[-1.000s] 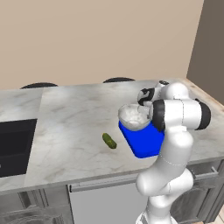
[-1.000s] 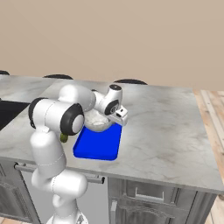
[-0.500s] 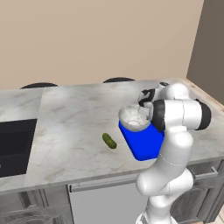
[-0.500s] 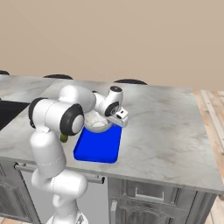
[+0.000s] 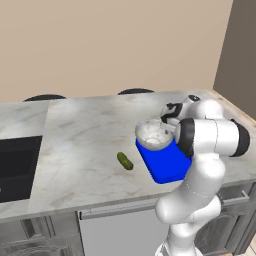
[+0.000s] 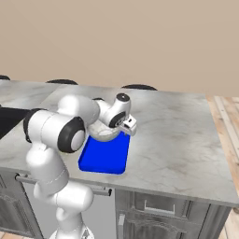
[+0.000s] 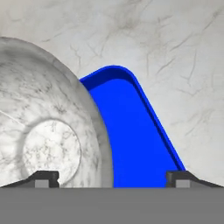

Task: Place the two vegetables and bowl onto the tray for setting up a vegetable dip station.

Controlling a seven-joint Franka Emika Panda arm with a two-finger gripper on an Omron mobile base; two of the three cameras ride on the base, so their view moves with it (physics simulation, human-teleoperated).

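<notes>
A: The end effector — how do its jaws stand?

B: Spread wide. In the hand view the two dark fingertips sit far apart at the bottom, one over the inside of the round, deep, greyish-white speckled bowl, the other over the flat bright blue rectangular tray. The bowl's thick rim runs between them, and I see neither tip pressing on it, so nothing is gripped.

A: And where is the bowl resting?

B: On the far end of the blue tray, seen from the left base camera. The bowl covers that end and its rim overhangs the tray's edge a little. The near part of the tray is bare blue.

A: The vegetables?

B: A small dark green oblong cucumber lies on the grey-veined white marble table, just left of the tray and apart from it. I cannot make out a carrot.

A: From the other side?

B: In the right base view the end effector hangs by the bowl at the tray's far end, the white arm bent over it.
</notes>
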